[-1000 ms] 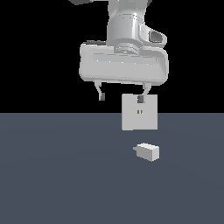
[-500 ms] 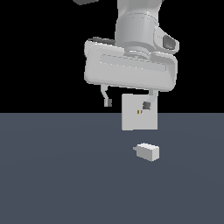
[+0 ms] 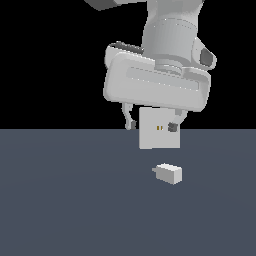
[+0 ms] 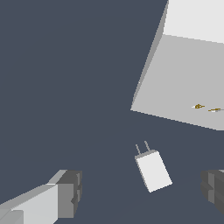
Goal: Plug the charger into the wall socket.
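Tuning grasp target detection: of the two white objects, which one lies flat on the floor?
The charger, the small block with two prongs, lies flat. The wall socket is the larger square plate standing upright with gold slots.

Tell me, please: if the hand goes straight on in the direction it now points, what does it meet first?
Probably the charger. In the wrist view it lies on the floor between the open hand's fingers, prongs toward the wall socket. Depth is unclear, so a finger might touch the floor beside it first.
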